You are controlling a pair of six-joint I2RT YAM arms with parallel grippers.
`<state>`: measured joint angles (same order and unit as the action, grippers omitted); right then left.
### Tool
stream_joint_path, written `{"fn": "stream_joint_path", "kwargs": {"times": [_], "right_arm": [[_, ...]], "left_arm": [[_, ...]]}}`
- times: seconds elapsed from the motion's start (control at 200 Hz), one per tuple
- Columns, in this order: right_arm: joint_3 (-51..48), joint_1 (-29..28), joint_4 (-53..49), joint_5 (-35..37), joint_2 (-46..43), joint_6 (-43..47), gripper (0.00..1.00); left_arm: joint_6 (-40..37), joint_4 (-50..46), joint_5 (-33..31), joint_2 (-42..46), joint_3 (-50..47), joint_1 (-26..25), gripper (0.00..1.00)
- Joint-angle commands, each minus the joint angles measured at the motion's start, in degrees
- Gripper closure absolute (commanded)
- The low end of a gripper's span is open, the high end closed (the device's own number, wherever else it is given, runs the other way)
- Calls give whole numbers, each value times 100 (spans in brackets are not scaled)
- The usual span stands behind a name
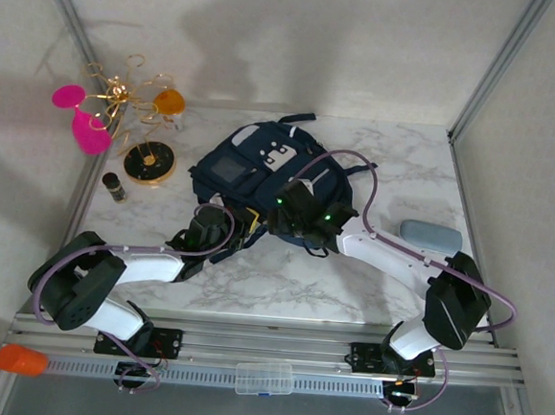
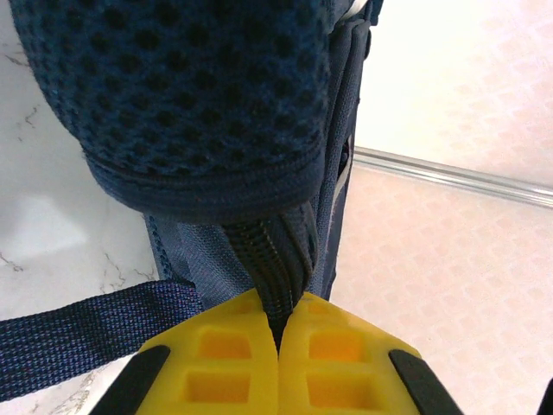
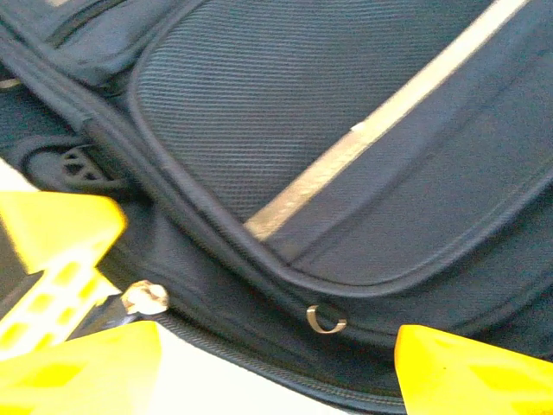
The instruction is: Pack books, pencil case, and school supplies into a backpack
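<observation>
The navy backpack [image 1: 262, 163] lies flat in the middle of the marble table, its pale stripe [image 3: 380, 121] facing up. My left gripper [image 1: 247, 222] is at its near edge, shut on a dark zipper strip [image 2: 278, 259] of the backpack [image 2: 199, 104]. My right gripper [image 1: 292, 209] hovers over the same near edge, open, its yellow fingertips [image 3: 471, 372] straddling the zipper seam with a small metal ring [image 3: 326, 319] between them. A silver zipper pull [image 3: 145, 296] sits by its left finger. The grey-blue pencil case [image 1: 430, 236] lies on the table to the right. Books and school supplies are out of view.
A gold wire stand with a pink goblet-shaped cup, a black and gold disc [image 1: 149, 163] and a small dark bottle [image 1: 115, 187] stand at the back left. A clear plastic box [image 1: 264, 378] rests on the front rail. A loose strap [image 2: 86, 333] trails left.
</observation>
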<state>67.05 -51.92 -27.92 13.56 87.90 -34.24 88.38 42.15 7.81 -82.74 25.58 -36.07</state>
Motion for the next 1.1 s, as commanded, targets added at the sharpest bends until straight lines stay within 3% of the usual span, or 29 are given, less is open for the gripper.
{"fn": "stream_joint_path", "kwargs": {"times": [0.0, 0.395, 0.831, 0.991, 1.096], "right_arm": [[51, -103, 346, -609, 134, 176, 25], [391, 213, 304, -606, 828, 98, 22], [-456, 271, -909, 768, -528, 93, 33], [-492, 105, -468, -105, -887, 229, 42], [-253, -119, -523, -273, -685, -30, 46]], "left_arm": [[104, 1173, 333, 24, 74, -66, 100], [290, 1604, 410, -93, 69, -84, 100], [-151, 826, 165, 99, 262, -76, 100], [-218, 737, 142, 131, 313, -83, 100], [-212, 714, 159, 158, 318, -84, 100]]}}
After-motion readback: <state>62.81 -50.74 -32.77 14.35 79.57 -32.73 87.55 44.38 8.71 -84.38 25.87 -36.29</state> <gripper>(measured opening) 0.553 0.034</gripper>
